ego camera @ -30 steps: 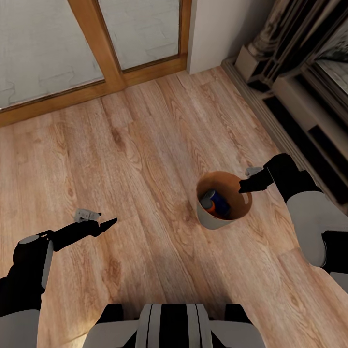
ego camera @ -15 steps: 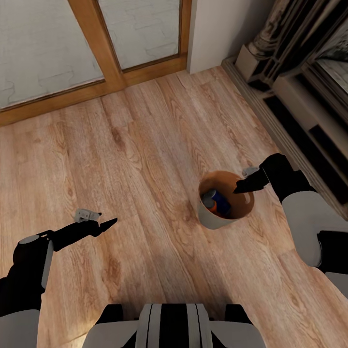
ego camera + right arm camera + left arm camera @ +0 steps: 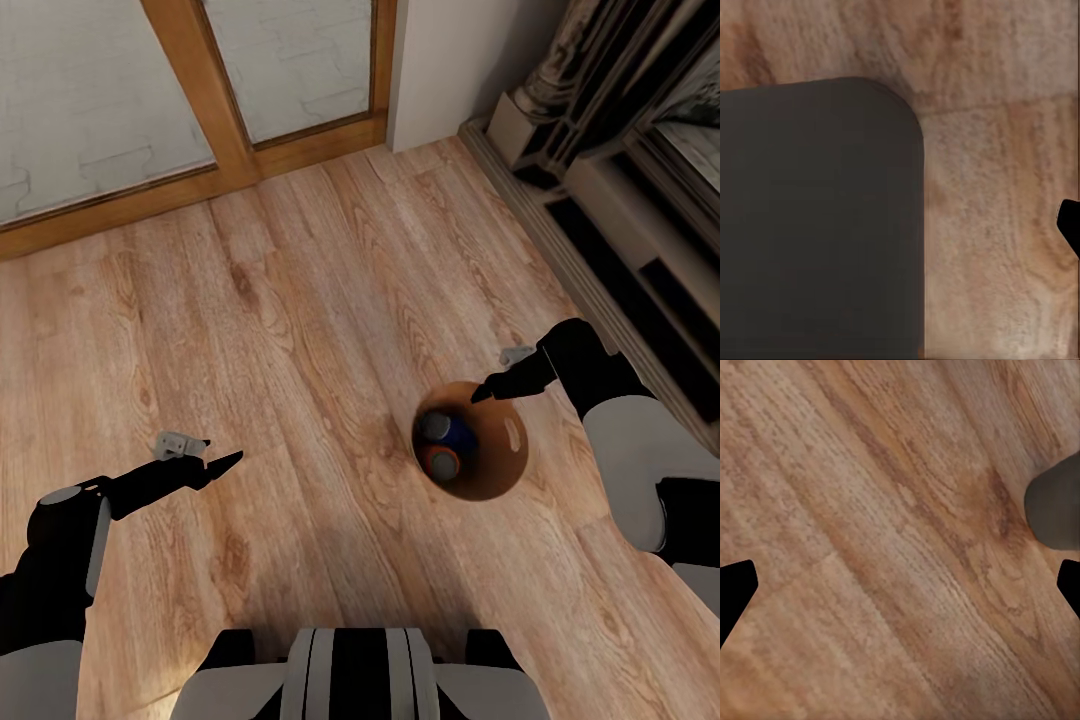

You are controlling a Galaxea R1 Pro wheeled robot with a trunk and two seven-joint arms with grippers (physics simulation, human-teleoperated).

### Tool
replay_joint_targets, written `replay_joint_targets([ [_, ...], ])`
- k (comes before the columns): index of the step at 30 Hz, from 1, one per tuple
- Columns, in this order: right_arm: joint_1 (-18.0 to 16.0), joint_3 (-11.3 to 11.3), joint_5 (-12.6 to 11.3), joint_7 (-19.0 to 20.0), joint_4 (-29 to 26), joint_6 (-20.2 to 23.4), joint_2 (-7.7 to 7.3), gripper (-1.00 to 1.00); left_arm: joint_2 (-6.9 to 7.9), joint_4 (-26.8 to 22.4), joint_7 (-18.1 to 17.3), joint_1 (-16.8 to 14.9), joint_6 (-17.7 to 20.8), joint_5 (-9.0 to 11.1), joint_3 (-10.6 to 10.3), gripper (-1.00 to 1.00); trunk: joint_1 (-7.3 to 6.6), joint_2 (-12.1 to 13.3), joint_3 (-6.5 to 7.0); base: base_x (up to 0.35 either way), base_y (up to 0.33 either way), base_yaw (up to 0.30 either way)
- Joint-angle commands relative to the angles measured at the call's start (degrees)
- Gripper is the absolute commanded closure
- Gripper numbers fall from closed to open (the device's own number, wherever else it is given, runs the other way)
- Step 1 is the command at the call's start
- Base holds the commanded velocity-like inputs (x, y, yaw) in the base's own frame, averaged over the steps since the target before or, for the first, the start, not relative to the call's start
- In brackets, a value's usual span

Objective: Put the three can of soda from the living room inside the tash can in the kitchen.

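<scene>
Head view is showing your right gripper hovering at the far rim of the tash can, its fingers' state unreadable, cans lying inside, while your left gripper, spread open, is hanging well apart.

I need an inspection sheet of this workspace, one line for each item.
Surface: light wood floor, bare around the bin.
Job's things: trash can tilted on the floor; inside it a dark blue soda can and an orange soda can; a third cannot be told.
Clutter: nothing seen.
Grippers: left pincer over bare floor, holding nothing; right pincer at the bin's rim, jaws unclear.
Cables: nothing seen.
Surroundings: wood-framed glass doors, white wall, fireplace surround.
</scene>
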Motion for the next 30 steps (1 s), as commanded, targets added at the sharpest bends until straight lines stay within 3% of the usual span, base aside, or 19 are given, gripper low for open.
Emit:
replay_joint_targets([
  [1,0.00,-0.01,-0.06,-0.12,-0.02,0.02,0.00,-1.00,0.00,0.00,0.00,0.00,0.00,0.00,0.00,-1.00,0.00,0.00,0.00,0.000,0.000,0.000],
  [25,0.03,0.11,-0.06,-0.12,-0.10,0.02,0.03,-1.00,-0.08,0.00,0.08,0.00,-0.05,0.01,0.05,-1.00,0.00,0.00,0.00,0.000,0.000,0.000],
  [30,0.03,0.09,-0.06,-0.12,-0.11,0.02,0.02,-1.00,-0.05,-0.02,0.13,0.00,0.04,-0.26,0.01,-1.00,-1.10,2.01,0.90,0.000,0.000,0.000],
])
